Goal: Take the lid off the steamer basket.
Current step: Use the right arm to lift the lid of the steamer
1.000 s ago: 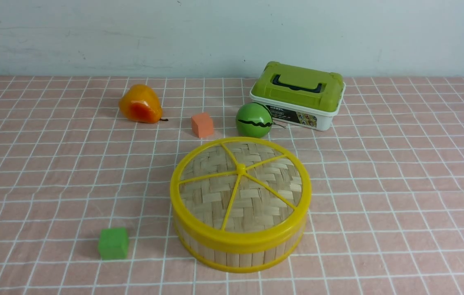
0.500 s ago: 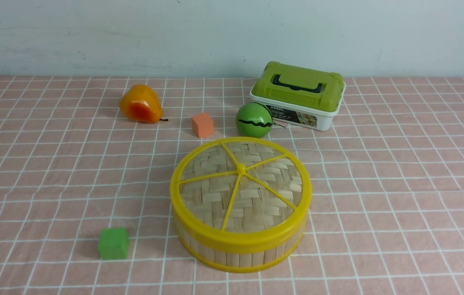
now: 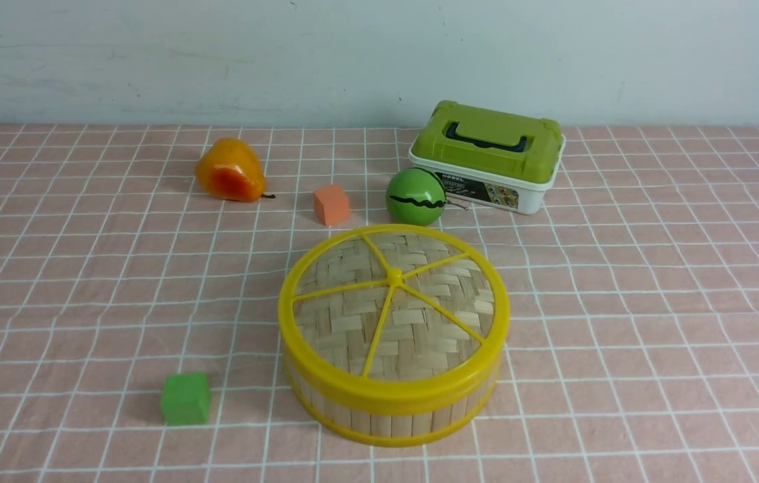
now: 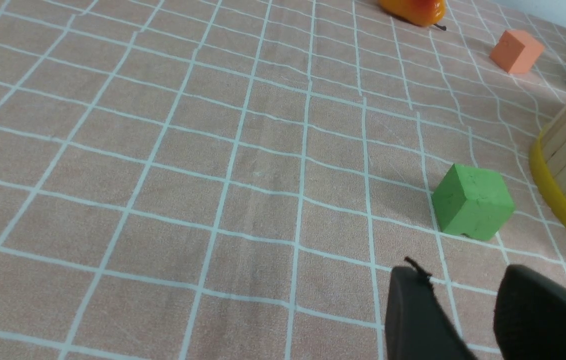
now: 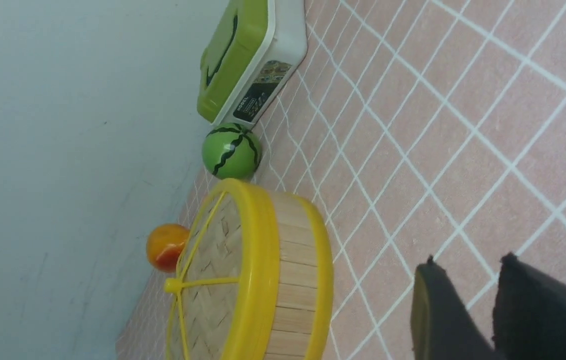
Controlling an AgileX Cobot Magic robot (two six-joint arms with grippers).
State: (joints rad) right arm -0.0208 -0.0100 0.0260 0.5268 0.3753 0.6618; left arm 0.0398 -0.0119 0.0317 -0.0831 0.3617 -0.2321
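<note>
front view: on the pink checked tabletop (image 3: 654,302) there is one steamer basket (image 3: 386,419), near the middle and toward the near edge, with one lid (image 3: 393,315) seated flat on its top rim, so nothing inside it can be seen. around the basket stand five other things, one of each: a green cube (image 3: 185,398) at 8 o'clock, a yellow-orange pear (image 3: 228,171) at 10 o'clock, an orange cube (image 3: 331,204) at 11 o'clock, a toy watermelon ball (image 3: 415,196) at 12 o'clock just beyond the lid's far rim, and a white box (image 3: 534,194) at 1 o'clock whose green hinged top is closed, hiding what it contains. no gripper shows in this view. left wrist view: the left gripper (image 4: 463,280) hangs above the cloth with its two dark fingers a small way apart, cloth visible between them, gripping nothing and touching nothing; the green cube lies near the fingertips, apart from them, and a slice of the basket's slatted wall and yellow rims shows beyond the cube. right wrist view: the right gripper (image 5: 470,270) likewise has a narrow gap between its fingers and is empty, clear of the cloth and well apart from the basket, which shows side-on with the lid closed on it.
</note>
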